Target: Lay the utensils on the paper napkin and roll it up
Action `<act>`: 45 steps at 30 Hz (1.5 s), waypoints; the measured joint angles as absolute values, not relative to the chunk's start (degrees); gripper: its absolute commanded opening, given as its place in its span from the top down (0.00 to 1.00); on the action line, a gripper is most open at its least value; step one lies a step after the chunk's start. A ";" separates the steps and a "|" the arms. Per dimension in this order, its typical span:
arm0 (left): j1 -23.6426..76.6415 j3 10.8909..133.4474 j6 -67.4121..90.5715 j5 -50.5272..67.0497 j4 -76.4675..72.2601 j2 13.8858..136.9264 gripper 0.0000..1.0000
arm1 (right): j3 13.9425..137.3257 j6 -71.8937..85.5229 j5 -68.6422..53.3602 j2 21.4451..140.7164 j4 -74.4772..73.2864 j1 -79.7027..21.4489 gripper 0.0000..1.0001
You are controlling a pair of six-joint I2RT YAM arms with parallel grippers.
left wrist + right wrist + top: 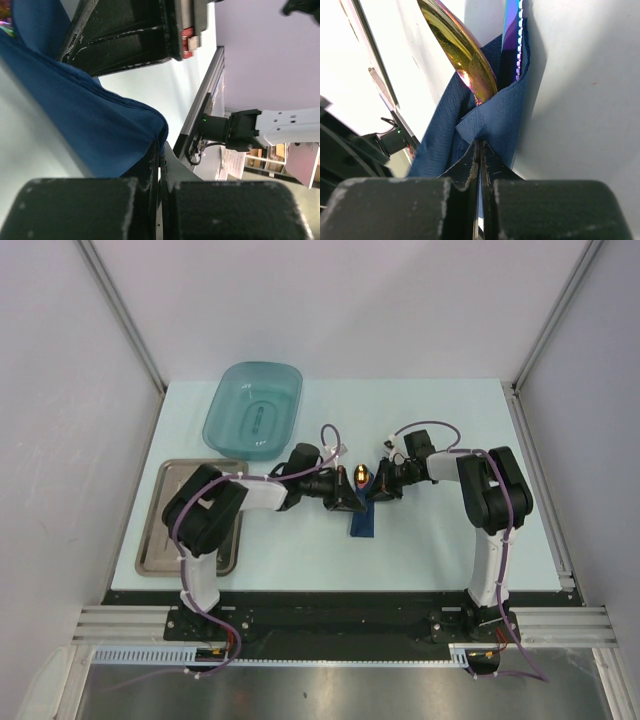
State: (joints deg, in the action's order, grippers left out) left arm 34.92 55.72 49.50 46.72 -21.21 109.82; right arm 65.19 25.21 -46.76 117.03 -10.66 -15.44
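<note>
- The paper napkin point(363, 524) lies near the middle of the surface point(450, 540), bundled around the utensils point(358, 474), and both claws meet over its middle.
- The left claw point(160, 162) is clenched on a folded edge of the napkin. The blue sheet rises up and away from its fingertips.
- The right claw point(480, 152) is clenched too, pinching a fold of the napkin right at its tips.
- Just past the right claw's tips, the spoon point(462, 52) with its gold bowl and a knife point(512, 35) with a serrated iridescent blade stick out of the napkin side by side.
- A teal tub point(253, 408) stands at the far left of the surface.
- A metal tray point(152, 540) sits nearer, under the left arm.
</note>
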 measured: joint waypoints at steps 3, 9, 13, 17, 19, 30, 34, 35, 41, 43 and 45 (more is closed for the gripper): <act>36.29 56.77 49.47 46.70 -21.93 112.49 1.00 | 65.19 25.12 -46.74 117.03 -10.72 -15.44 0.99; 38.15 57.78 49.25 46.06 -23.42 116.03 1.00 | 65.21 24.80 -46.78 117.03 -10.79 -15.44 0.99; 39.13 58.30 48.36 45.25 -24.64 117.10 1.00 | 65.21 24.80 -46.78 117.03 -10.83 -15.42 0.99; 39.64 58.33 47.37 45.17 -26.06 118.08 1.00 | 65.21 24.75 -46.81 117.03 -10.87 -15.40 0.99; 39.75 58.33 46.87 45.23 -26.57 118.96 1.00 | 65.21 24.71 -46.87 117.03 -10.94 -15.35 0.98; 39.81 58.35 43.38 47.37 -28.21 121.19 1.00 | 66.87 22.20 -46.87 116.60 -15.86 -14.59 0.83; 39.83 58.70 42.57 48.31 -28.16 121.62 1.00 | 67.68 20.58 -46.76 115.28 -19.59 -13.50 0.71; 39.83 58.83 42.19 48.47 -28.03 121.67 1.00 | 67.75 20.32 -46.74 114.74 -20.38 -13.15 0.69; 39.83 59.42 40.40 49.12 -27.24 121.84 0.99 | 67.96 19.16 -47.55 111.87 -23.31 -11.97 0.60; 39.83 59.61 39.83 49.28 -26.76 121.84 0.98 | 67.96 19.18 -47.88 111.53 -23.73 -12.16 0.58; 39.86 59.88 39.00 49.41 -26.28 121.84 0.97 | 67.96 19.16 -48.05 111.44 -23.79 -12.47 0.58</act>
State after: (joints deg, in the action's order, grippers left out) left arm 39.86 59.88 39.00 49.41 -26.28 121.84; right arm 67.96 19.16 -48.05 111.44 -23.79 -12.47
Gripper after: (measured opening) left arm 0.023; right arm 0.414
